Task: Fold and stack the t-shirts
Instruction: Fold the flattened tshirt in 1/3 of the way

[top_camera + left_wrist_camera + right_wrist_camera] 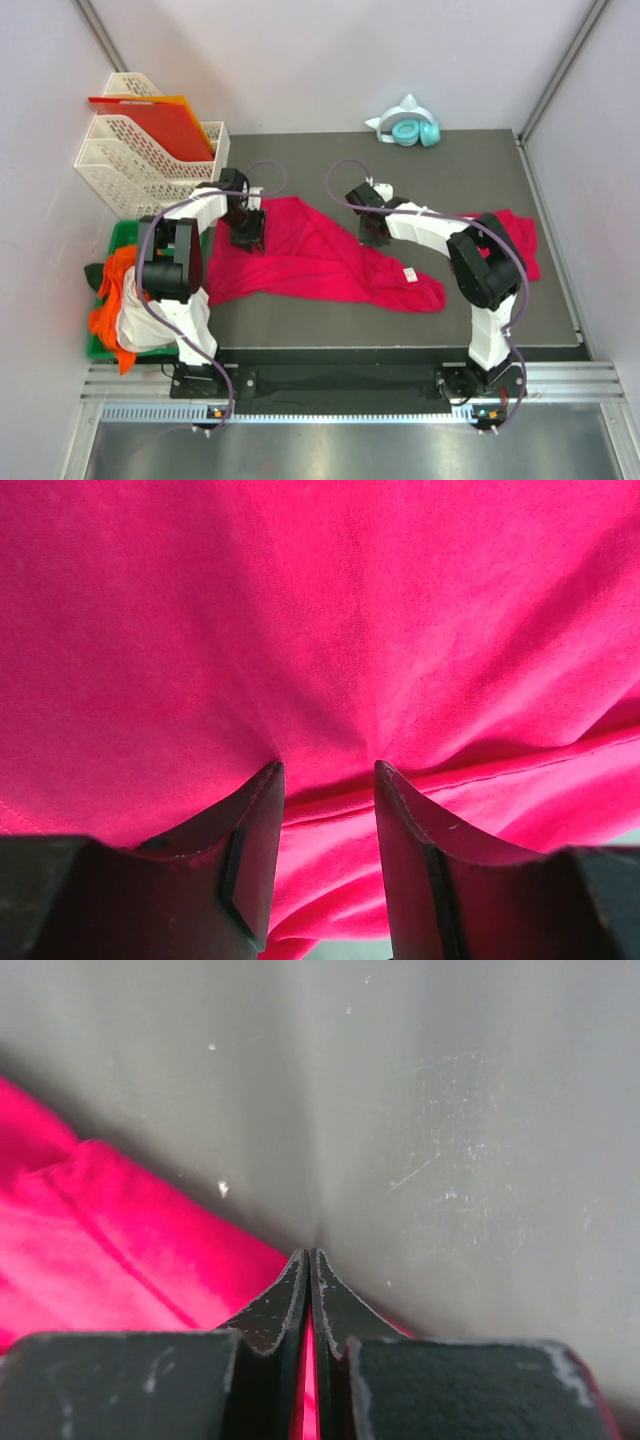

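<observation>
My right gripper (pixel 308 1255) shows jaws pressed together on nothing, just at the edge of the t-shirt (pixel 320 262); that's no pinch of the hem, and I judge a pull now would leave the cloth behind. My left gripper (pixel 328 770) has jaws apart, tips down against the fabric with a small ridge rising between them; nothing is clamped there, so if only the right side takes hold and lifts, the shirt drags lopsided and bunches. Closing the left now might catch two layers rather than one; I can't tell how many lie under those tips.

The shirt lies crumpled across the dark mat (pixel 480 170), spreading from both sets of jaws back toward the arm bases. Beyond the right jaws there is bare mat, good room for drawing the hem outward. Beyond and outboard of the left jaws stand the white baskets (pixel 130 170), near enough that a wide swing risks a knock. A second shirt (pixel 515 245) lies outboard of the right jaws, beside that arm's elbow; sweeping that way could snag it.
</observation>
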`<act>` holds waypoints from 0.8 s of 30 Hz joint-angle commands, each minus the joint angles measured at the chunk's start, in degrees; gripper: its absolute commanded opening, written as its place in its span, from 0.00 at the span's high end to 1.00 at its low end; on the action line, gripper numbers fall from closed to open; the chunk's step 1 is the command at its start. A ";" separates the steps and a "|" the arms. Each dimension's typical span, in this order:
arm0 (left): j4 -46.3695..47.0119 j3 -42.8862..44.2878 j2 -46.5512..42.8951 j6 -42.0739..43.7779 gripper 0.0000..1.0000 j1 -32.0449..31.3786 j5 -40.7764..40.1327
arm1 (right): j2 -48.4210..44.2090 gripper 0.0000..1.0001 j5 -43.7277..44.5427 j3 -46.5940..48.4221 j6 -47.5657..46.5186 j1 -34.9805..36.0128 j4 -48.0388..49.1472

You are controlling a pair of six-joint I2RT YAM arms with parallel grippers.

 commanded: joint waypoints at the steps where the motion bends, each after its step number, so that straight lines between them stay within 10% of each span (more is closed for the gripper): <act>1: 0.07 -0.73 -3.23 0.41 0.53 0.22 0.50 | -6.38 1.00 2.61 -0.70 -0.09 1.31 1.12; 10: -0.02 -1.26 -4.29 0.67 0.53 0.14 0.77 | -11.66 0.99 3.05 -4.83 1.22 3.68 2.54; 18: -0.11 -1.09 -3.94 0.58 0.54 0.14 1.12 | -10.61 0.65 2.08 -6.68 2.81 4.38 2.80; 24: -0.37 -0.91 -3.94 0.93 0.54 0.14 0.94 | -8.41 0.62 2.88 -6.33 2.46 4.38 2.80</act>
